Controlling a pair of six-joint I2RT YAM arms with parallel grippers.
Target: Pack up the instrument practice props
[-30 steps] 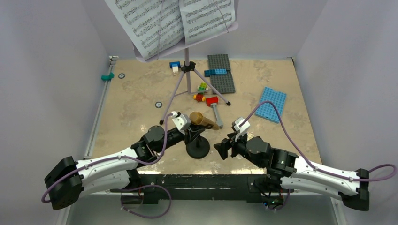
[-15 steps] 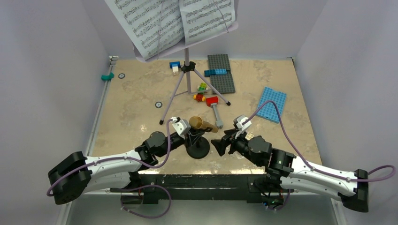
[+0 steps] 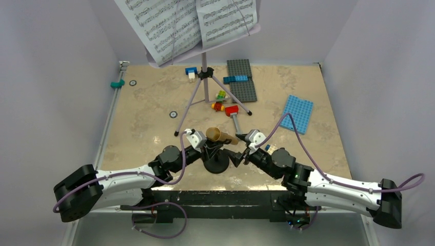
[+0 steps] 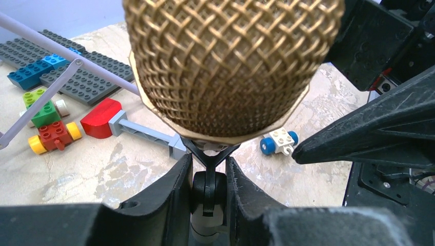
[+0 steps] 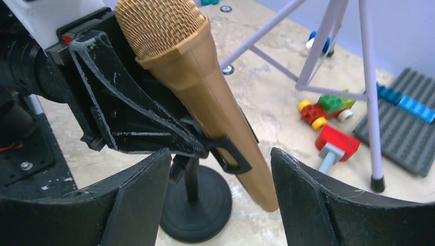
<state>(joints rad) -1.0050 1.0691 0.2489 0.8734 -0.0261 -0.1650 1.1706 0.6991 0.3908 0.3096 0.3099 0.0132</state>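
- We see the left gripper clamped on the thin post of the mic stand — just under its clip.
- The microphone sits tilted in that clip, near the front edge of the table.
- The right gripper — fingers wide apart, one either side of the microphone's handle, not touching it.
- The music stand with its pages stands upright farther back.

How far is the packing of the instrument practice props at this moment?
Done: nothing looks packed yet. In hand: the left gripper clamps the small black round-based mic stand, and the open right gripper straddles the gold-brown microphone mounted on it. To do: the lilac tripod music stand stands upright holding white sheet-music pages.
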